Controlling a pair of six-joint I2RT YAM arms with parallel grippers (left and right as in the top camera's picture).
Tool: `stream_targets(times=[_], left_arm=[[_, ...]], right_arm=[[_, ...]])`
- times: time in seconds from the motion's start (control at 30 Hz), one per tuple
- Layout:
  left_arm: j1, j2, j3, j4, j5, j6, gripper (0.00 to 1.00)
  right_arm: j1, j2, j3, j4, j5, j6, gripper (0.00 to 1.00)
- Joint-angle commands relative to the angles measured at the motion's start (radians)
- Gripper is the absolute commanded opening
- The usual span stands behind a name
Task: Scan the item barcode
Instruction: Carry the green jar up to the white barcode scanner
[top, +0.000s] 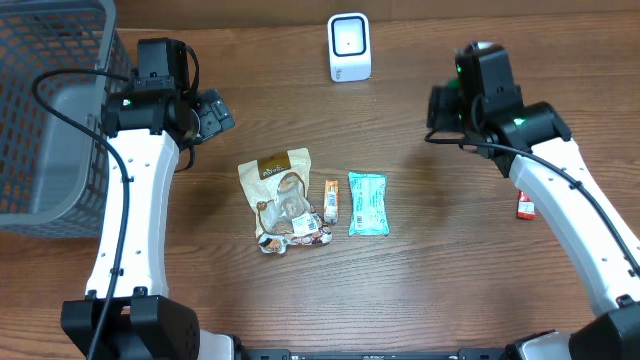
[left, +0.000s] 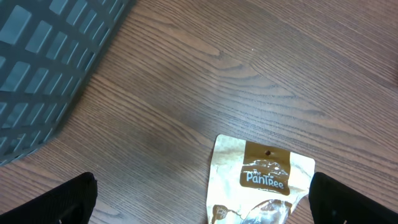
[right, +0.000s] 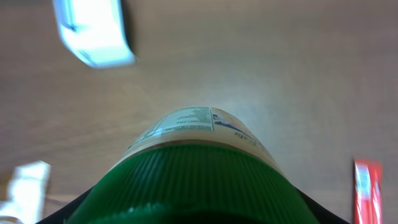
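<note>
My right gripper (top: 462, 108) (right: 193, 208) is shut on a green-lidded jar (right: 193, 180) with a white printed label, held above the table. The jar fills the lower half of the right wrist view and is hidden under the arm from overhead. The white barcode scanner (top: 349, 47) stands at the table's far middle, left of the right gripper; it shows blurred at the upper left (right: 93, 31). My left gripper (top: 208, 114) (left: 205, 208) is open and holds nothing, hovering over bare table near a tan Pantree pouch (left: 264, 180).
The pouch (top: 283, 200), a small orange bar (top: 331, 200) and a teal packet (top: 367, 203) lie side by side mid-table. A red packet (top: 526, 206) (right: 367, 186) lies at the right. A grey mesh basket (top: 50, 110) (left: 43, 68) stands at the far left.
</note>
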Motion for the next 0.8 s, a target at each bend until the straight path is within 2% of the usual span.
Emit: stream_targets(times=[0.0, 0.33, 0.6, 0.77], left_arm=[[0.0, -0.016, 0.008, 0.0, -0.013, 0.004, 1.0], [0.0, -0.016, 0.008, 0.0, -0.013, 0.004, 1.0], [0.0, -0.016, 0.008, 0.0, -0.013, 0.004, 1.0], [0.0, -0.016, 0.008, 0.0, -0.013, 0.004, 1.0]], right_arm=[[0.032, -0.02, 0.102, 0.056, -0.004, -0.063, 0.03], [0.086, -0.013, 0.111, 0.317, -0.004, -0.064, 0.03], [0.097, 0.036, 0.12, 0.532, -0.004, -0.142, 0.03], [0.097, 0.093, 0.266, 0.5, -0.005, -0.187, 0.03]])
